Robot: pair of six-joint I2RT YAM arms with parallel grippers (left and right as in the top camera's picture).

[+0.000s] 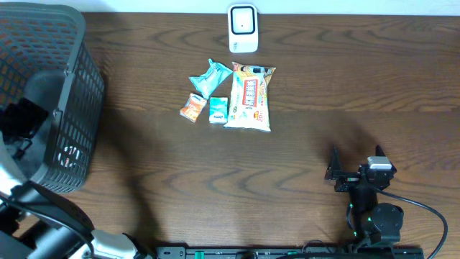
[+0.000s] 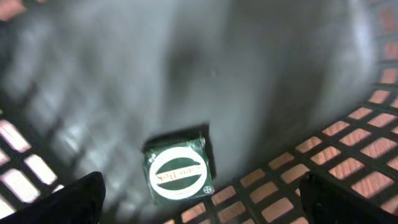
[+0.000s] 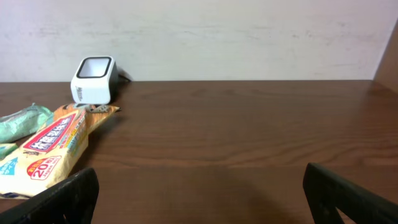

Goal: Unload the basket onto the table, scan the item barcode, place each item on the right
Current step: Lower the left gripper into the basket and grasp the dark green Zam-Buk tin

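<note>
Left wrist view only: green packet (image 2: pixel 177 171) with a round white label, flat on the basket (image 2: pixel 261 81) floor, ahead of the left fingers (image 2: pixel 68 199) and between them, touching neither.
Left gripper (image 2: pixel 199 208): spread wide, nothing held.
Overhead view only: whole table (image 1: pixel 323 86) at once, with the basket at its left end and the left arm reaching inside; green packet not clearly made out from above.
Right wrist view only: low, side-on look along the table, with the scanner's dark window facing up.
Right gripper (image 3: pixel 199 193): spread wide, empty, bare wood between the right fingers (image 3: pixel 348 196).
Scanner (image 3: pixel 93 79): far ahead of the right fingers, off to their left, by the wall.
Snack bag (image 3: pixel 50 146): ahead-left of the right fingers, nearer than the scanner, its far end just short of the scanner.
Teal pouch (image 1: pixel 210 77): touching the snack bag's far-left side.
Orange packet (image 1: pixel 192 108): left end of the cluster, seen from overhead only.
White-teal packet (image 1: pixel 218 110): between the orange packet and the snack bag.
Count, scanner: one.
Count, basket: one.
Count, packets on table: four.
Count, packets in basket: one seen.
</note>
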